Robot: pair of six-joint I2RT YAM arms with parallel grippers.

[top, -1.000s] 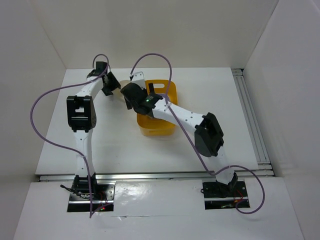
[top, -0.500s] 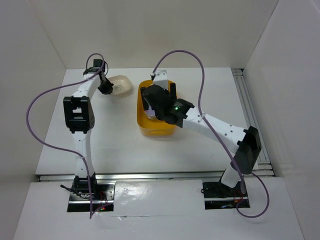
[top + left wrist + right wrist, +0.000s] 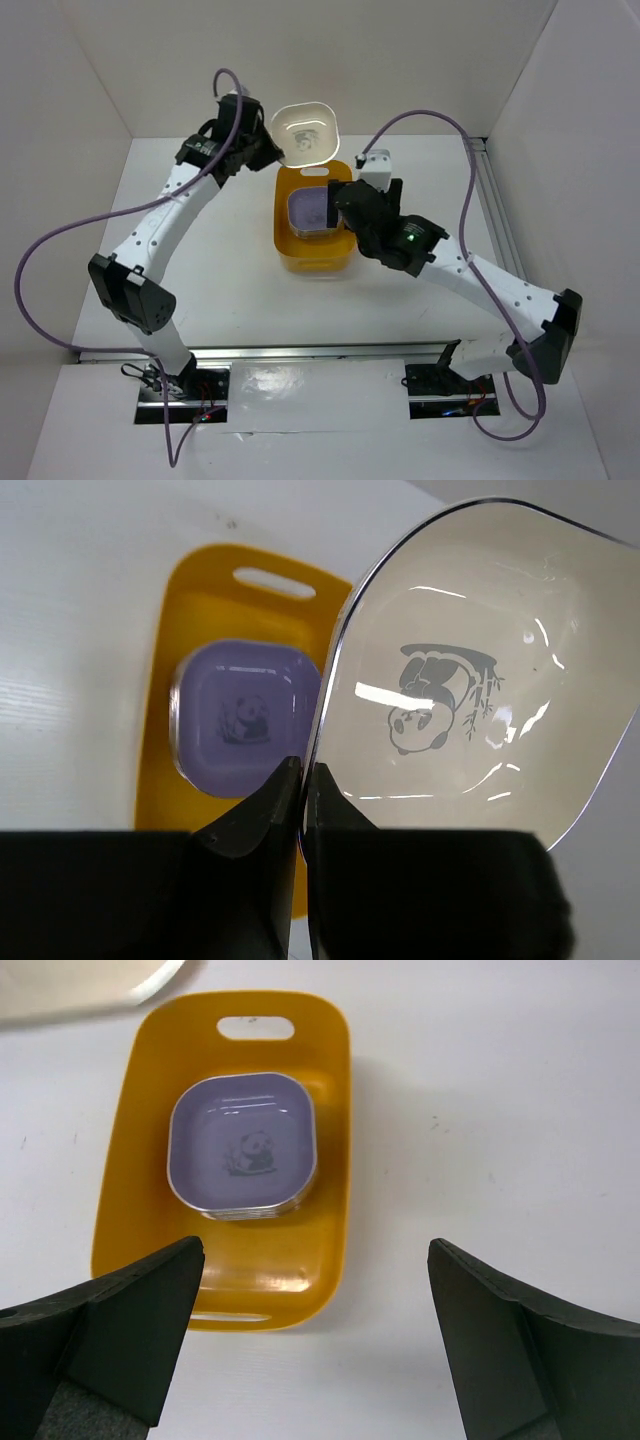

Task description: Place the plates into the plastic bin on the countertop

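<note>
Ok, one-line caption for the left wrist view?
Left gripper pinches the rim of the cream plate near the plastic bin, a lavender plate already inside.

walls (image 3: 330, 60): plain white, three sides | countertop (image 3: 230, 275): matte white | rail (image 3: 497, 215): metal, right edge

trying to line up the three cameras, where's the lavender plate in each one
top external: lavender plate mid-frame, inside the plastic bin, just below the cream plate.
left wrist: lavender plate left of centre, beside the cream plate.
right wrist: lavender plate upper left of centre.
shared landmark: the plastic bin, yellow-orange around the plate in all three.
</note>
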